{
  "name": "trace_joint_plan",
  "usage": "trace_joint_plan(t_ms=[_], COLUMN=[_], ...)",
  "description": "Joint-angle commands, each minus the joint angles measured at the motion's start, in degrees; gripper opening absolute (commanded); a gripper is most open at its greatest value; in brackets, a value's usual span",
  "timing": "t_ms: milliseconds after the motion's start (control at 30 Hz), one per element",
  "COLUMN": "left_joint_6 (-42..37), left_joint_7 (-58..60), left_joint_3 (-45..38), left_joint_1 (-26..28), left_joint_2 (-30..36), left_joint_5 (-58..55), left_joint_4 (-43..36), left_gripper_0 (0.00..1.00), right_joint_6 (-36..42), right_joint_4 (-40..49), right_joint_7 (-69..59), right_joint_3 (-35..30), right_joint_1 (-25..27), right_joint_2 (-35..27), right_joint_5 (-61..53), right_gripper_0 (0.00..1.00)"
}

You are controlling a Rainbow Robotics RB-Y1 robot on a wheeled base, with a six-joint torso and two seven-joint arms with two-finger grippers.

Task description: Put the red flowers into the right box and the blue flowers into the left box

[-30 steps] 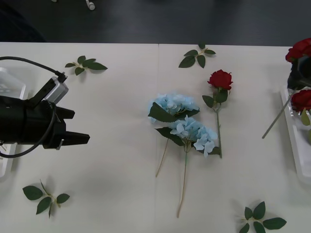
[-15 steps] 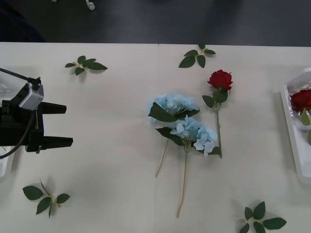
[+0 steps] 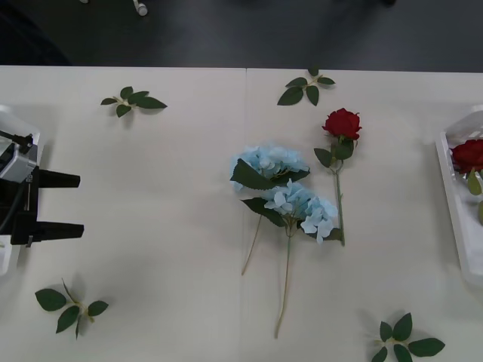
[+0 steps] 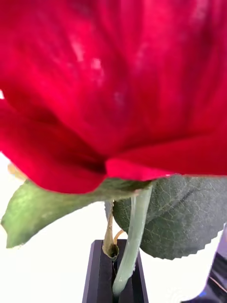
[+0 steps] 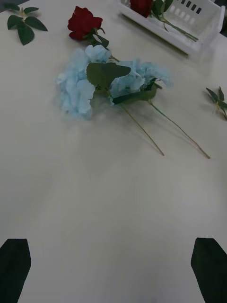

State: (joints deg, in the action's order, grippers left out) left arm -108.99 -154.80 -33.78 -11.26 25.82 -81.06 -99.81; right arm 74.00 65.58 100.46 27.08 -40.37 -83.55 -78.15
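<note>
Two blue flowers (image 3: 272, 162) (image 3: 302, 207) lie crossed at the table's middle, and a red flower (image 3: 342, 123) lies just to their right. Another red flower (image 3: 468, 154) rests in the right box (image 3: 451, 204) at the right edge. My left gripper (image 3: 72, 205) hovers open and empty at the far left, beside the left box (image 3: 19, 124). In the left wrist view the blue flowers (image 5: 78, 90), the red flower (image 5: 84, 21) and the right box (image 5: 198, 28) lie ahead. My right gripper (image 4: 116, 267) is shut on the green stem of a red flower (image 4: 118, 71), with the bloom close to the camera.
Loose green leaf sprigs lie at the back left (image 3: 132, 99), back middle (image 3: 306, 87), front left (image 3: 68, 305) and front right (image 3: 404, 339). A seam (image 3: 245, 113) runs down the tabletop's middle. Bare table lies between my left gripper and the blue flowers.
My left gripper has drawn back to the left edge, staying open. The right arm and the red flower it carried at the right edge have left the front view.
</note>
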Motion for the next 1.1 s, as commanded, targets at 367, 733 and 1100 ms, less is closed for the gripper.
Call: trace_joint_plan(t_ms=[367, 733, 1100], left_joint_6=[-0.2, -0.2, -0.2], left_joint_7=[-0.2, -0.2, -0.2], left_joint_3=[0.2, 0.2, 0.2], left_joint_1=[-1.2, -1.2, -1.2], left_joint_2=[2.2, 2.2, 2.2], left_joint_5=[-1.9, -1.9, -1.9], left_joint_4=[-0.7, -0.7, -0.7], left_gripper_0=[1.00, 1.00, 1.00], right_joint_6=[-12.3, -19.6, -21.4], right_joint_4=[-9.7, -14.3, -14.5], right_joint_7=[3.7, 3.9, 3.7], right_joint_3=[13.8, 14.9, 14.9], right_joint_1=[-1.5, -1.5, -1.5], right_joint_2=[4.6, 8.8, 9.2], right_joint_5=[-0.2, 0.5, 0.5], right_gripper_0=[0.00, 0.00, 0.52])
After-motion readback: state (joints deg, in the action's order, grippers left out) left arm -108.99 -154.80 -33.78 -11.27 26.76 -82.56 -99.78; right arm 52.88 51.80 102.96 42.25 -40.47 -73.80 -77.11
